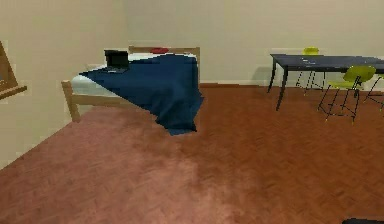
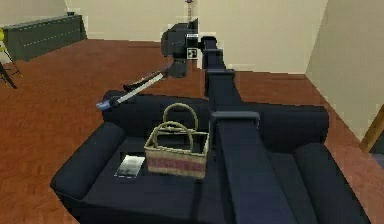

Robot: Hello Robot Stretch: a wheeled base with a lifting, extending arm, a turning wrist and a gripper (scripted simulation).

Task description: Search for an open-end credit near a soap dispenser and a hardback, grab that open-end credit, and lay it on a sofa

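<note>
A dark sofa (image 2: pixel 270 125) lies across the lower half of the arm side view. My arm reaches out over it from the bottom edge. The gripper (image 2: pixel 108 100) points down and to the left, its fingers ending just past the sofa's far left corner. A small pale-blue flat thing (image 2: pixel 112 99) hangs at the fingers' end above the red-brown floor, and the gripper holds it. On the sofa's seat stand a wicker basket (image 2: pixel 178 148) with hoop handles and, left of it, a small flat grey rectangle (image 2: pixel 130 165).
A grey-green cabinet (image 2: pixel 40 35) stands at the arm side view's top left. In the forward view a bed (image 1: pixel 75 92) with a blue blanket (image 1: pixel 155 85) and a laptop (image 1: pixel 116 60) stands ahead. A dark table (image 1: pixel 320 62) with yellow-green chairs (image 1: pixel 350 80) is at the right, with open red-brown floor in front.
</note>
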